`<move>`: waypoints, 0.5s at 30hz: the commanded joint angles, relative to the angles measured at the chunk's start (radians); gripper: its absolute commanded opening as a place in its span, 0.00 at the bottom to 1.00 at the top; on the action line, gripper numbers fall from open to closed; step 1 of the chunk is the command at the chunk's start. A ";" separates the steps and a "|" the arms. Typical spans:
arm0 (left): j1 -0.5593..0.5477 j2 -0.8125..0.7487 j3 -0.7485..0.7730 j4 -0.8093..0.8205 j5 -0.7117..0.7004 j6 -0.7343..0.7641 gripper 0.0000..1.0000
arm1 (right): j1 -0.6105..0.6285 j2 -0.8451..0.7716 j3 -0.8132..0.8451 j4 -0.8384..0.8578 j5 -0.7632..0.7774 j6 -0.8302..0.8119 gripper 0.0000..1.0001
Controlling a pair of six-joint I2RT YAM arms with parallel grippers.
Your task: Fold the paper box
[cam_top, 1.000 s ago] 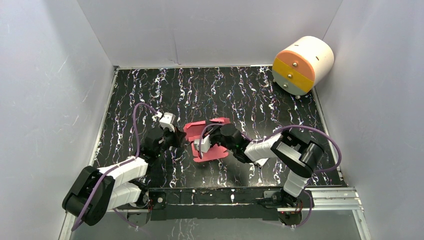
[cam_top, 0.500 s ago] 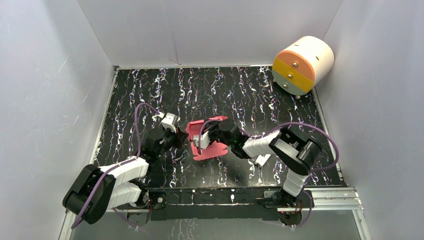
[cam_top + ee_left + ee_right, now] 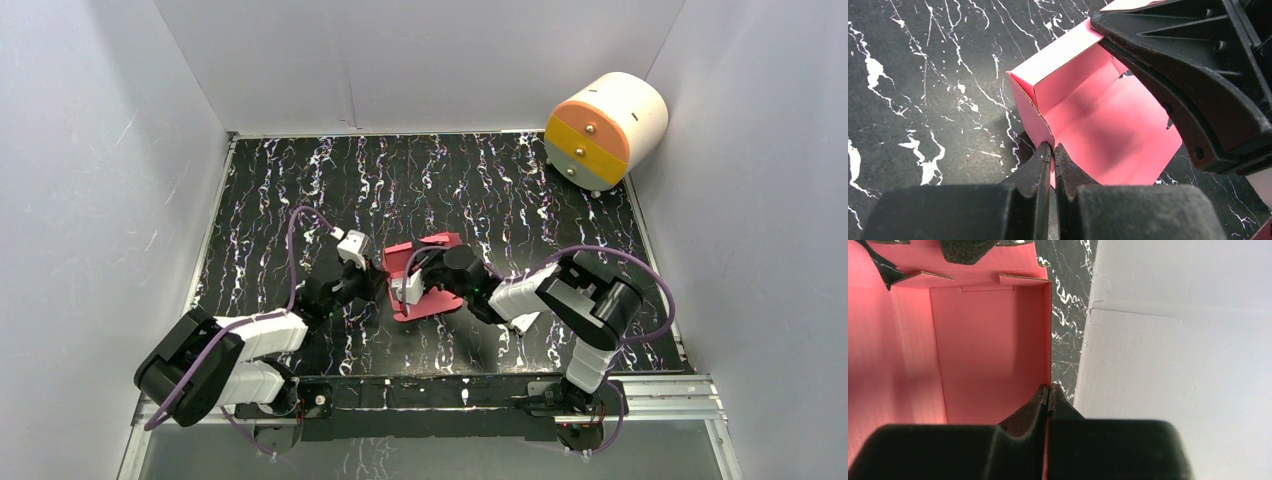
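The pink-red paper box (image 3: 430, 292) sits partly folded at the middle of the black marbled table, its walls raised. My left gripper (image 3: 378, 272) is shut on the box's left wall; in the left wrist view its fingertips (image 3: 1052, 150) pinch the edge of that wall of the box (image 3: 1108, 120). My right gripper (image 3: 412, 285) is shut on another wall; in the right wrist view its tips (image 3: 1049, 390) clamp the wall's edge, with the box's inside (image 3: 983, 345) to their left. The right arm's black body looms over the box in the left wrist view.
A big white-and-orange cylinder (image 3: 605, 130) stands at the back right corner. Grey walls enclose the table (image 3: 450, 180) on three sides. A metal rail (image 3: 450, 390) runs along the near edge by the arm bases.
The left gripper moved right and closed in on the box's left wall. The box was already partly folded between both grippers; its left wall has only moved a little to the right.
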 commanded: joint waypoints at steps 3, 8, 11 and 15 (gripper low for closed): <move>-0.071 0.027 0.029 0.071 -0.016 0.011 0.02 | 0.049 0.020 -0.064 0.287 -0.009 -0.101 0.00; -0.095 0.070 0.021 0.115 -0.036 0.003 0.02 | 0.086 0.110 -0.136 0.516 0.079 -0.173 0.00; -0.119 0.111 0.024 0.132 -0.052 0.008 0.02 | 0.107 0.190 -0.162 0.698 0.110 -0.195 0.00; -0.136 0.147 0.017 0.162 -0.075 0.006 0.04 | 0.120 0.253 -0.164 0.816 0.139 -0.209 0.00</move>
